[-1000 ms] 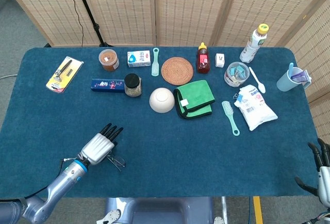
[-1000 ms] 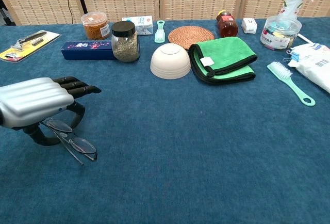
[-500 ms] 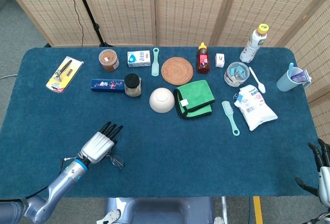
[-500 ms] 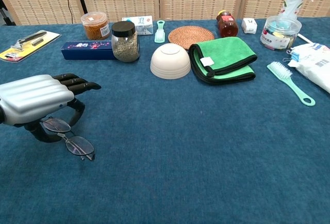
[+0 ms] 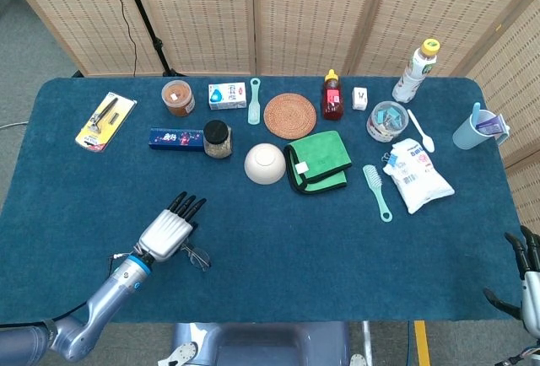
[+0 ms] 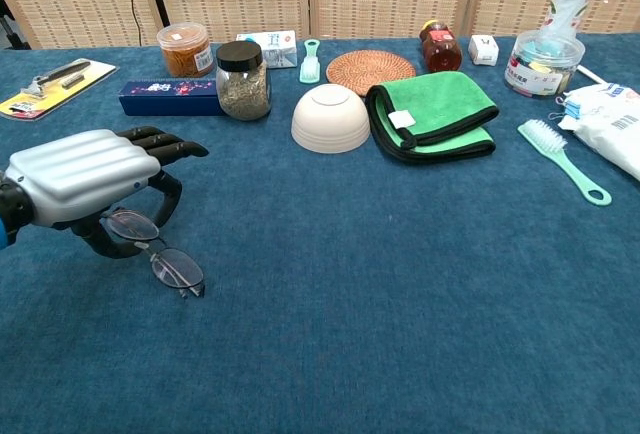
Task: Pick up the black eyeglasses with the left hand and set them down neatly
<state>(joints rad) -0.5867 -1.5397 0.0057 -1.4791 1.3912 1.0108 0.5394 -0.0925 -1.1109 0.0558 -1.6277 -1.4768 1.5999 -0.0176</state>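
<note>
Shifted slightly right near bench's front-left corner, left robot hand (image 6: 85, 179) grips thin black-framed eyeglasses (image 6: 160, 249); neat placement pending.

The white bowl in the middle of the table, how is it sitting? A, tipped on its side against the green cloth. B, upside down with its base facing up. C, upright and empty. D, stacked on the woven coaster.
B: the white bowl shows a domed outside with its flat base ring on top, and it stands right against the green cloth and apart from the woven coaster.
</note>
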